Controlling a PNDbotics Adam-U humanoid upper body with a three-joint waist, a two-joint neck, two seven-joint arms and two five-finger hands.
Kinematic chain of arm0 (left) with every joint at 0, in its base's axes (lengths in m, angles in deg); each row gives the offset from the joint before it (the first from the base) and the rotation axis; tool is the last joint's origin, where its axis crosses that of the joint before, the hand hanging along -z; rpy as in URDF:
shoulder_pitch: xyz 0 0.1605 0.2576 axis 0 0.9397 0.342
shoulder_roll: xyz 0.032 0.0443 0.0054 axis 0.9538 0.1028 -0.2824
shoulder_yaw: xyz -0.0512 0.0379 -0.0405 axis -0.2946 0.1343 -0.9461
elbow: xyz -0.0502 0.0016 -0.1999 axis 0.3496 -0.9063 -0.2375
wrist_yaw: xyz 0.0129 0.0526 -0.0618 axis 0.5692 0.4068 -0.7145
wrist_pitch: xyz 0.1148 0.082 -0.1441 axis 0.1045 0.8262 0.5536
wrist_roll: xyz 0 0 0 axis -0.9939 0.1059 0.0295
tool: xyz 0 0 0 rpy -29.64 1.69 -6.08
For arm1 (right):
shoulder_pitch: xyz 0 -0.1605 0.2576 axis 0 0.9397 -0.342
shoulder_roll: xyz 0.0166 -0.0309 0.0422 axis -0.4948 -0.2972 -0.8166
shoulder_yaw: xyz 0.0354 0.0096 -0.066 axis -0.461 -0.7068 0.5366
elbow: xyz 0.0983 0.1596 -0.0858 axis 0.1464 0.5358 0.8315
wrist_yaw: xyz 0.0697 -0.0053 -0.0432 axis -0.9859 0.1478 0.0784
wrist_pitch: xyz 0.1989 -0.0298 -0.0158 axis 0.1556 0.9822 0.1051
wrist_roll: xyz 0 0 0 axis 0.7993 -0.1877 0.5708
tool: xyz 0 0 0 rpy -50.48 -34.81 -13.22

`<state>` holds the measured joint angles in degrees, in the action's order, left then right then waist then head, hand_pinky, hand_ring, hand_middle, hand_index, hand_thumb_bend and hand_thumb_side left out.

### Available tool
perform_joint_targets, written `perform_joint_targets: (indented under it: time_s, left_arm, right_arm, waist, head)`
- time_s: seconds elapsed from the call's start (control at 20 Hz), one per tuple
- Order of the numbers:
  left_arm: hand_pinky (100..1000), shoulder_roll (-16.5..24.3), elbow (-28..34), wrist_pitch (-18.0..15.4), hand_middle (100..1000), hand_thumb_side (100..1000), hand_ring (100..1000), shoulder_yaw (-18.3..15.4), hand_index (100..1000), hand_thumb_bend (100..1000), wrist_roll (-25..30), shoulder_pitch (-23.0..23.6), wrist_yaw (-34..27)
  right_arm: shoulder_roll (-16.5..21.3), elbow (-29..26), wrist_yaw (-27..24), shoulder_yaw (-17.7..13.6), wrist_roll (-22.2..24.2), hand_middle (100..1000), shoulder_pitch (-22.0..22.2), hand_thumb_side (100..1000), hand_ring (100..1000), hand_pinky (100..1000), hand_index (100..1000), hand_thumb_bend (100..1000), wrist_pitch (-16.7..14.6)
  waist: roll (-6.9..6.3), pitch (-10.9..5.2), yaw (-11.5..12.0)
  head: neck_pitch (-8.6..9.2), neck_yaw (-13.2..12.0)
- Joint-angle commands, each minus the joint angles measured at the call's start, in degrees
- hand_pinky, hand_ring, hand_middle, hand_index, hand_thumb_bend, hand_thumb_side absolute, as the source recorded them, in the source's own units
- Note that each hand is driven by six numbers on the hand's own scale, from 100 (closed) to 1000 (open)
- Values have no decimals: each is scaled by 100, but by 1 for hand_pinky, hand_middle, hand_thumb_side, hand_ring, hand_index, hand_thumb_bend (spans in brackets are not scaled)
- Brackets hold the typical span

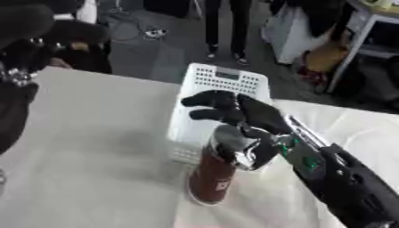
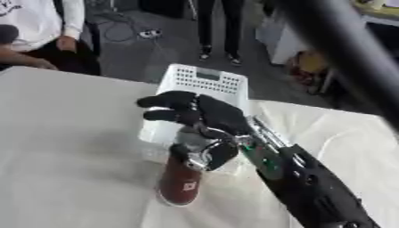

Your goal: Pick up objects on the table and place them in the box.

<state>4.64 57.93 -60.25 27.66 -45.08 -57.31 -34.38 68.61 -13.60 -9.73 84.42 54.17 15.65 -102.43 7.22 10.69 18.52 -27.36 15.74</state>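
Both robot hands are in view, the right one entering from the lower right on a black arm (image 1: 351, 187) with green and silver parts at the wrist. Its fingers (image 1: 204, 100) reach forward and leftward, slightly bent; its thumb (image 1: 261, 153) curls down against the upper part of one dark red bottle (image 1: 212, 178), but the hand is open, not closed on the bottle. The bottle's silver cap (image 1: 227, 136) sits directly under the palm. The bottle stands nearly upright, its base touching the table (image 1: 86, 147); a small pale label shows low on its side.

One white box (image 1: 226, 82), with perforated walls, lies just beyond the hand and the bottle. The fingers overhang its interior and hide part of it, so its contents cannot be judged. The bottle stands outside the box, just beside its near wall.

One white cloth covers the table, wrinkled to the right of the arm. At the far left edge, dark machine parts (image 1: 15, 89) show; they are the left hand.
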Motion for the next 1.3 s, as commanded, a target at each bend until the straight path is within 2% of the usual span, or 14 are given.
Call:
perform_joint_targets:
  time_s: [0.05, 0.5, 0.65, 0.7, 0.75, 0.9, 0.95, 1.05, 1.2, 1.3]
  left_arm:
    - [884, -12, 92, 21, 905, 821, 797, -41, 935, 341, 8, -104, -41]
    - [884, -13, 92, 19, 905, 821, 797, -36, 934, 340, 30, -122, -56]
    - [884, -3, 92, 14, 905, 823, 797, -36, 934, 337, 33, -118, -53]
    - [884, 1, 92, 13, 905, 823, 797, -37, 934, 337, 33, -115, -51]
    - [884, 4, 92, 12, 905, 823, 797, -39, 934, 337, 32, -113, -49]
    - [884, 15, 92, 8, 905, 823, 797, -45, 934, 337, 26, -106, -44]
    - [884, 18, 92, 7, 905, 823, 797, -47, 934, 337, 24, -103, -43]
    - [884, 26, 92, 4, 905, 823, 797, -49, 933, 336, 21, -97, -39]
    - [884, 36, 92, 0, 905, 823, 797, -54, 933, 336, 16, -90, -32]
    - [884, 41, 92, -4, 905, 823, 797, -56, 933, 336, 13, -88, -30]
  right_arm:
    - [25, 29, 84, -19, 80, 980, -138, 1000, 902, 879, 994, 100, 1]
    - [-52, 453, 453, -71, -58, 979, -136, 1000, 898, 866, 995, 100, 1]
    - [-79, 603, 629, -86, -156, 972, -115, 1000, 879, 819, 993, 100, 1]
    - [-94, 647, 684, -85, -188, 975, -105, 1000, 885, 832, 993, 100, 1]
    - [-106, 681, 733, -83, -223, 959, -99, 1000, 846, 740, 990, 100, 1]
    - [-150, 769, 844, -76, -344, 919, -67, 1000, 760, 590, 973, 100, 1]
    - [-164, 791, 870, -76, -400, 893, -55, 1000, 702, 503, 955, 105, 1]
    - [-201, 837, 901, -71, -525, 833, -24, 1000, 570, 335, 902, 129, 1]
    - [-275, 882, 903, -41, -732, 696, 31, 1000, 396, 112, 762, 163, 1]
    - [-316, 880, 898, -12, -883, 590, 61, 1000, 302, 100, 667, 185, 1]
  waist:
    - [-24, -69, 12]
    - [-24, -54, 8]
    - [-28, -49, -3]
    - [-31, -47, -8]
    - [-32, -46, -11]
    - [-38, -49, -22]
    - [-39, -51, -26]
    - [-43, -52, -34]
    - [-45, -53, -43]
    - [-46, -52, -46]
  head:
    - [54, 71]
    - [62, 61]
    - [60, 50]
    - [58, 50]
    - [58, 47]
    - [63, 36]
    - [63, 32]
    - [64, 23]
    - [61, 4]
    - [56, -5]
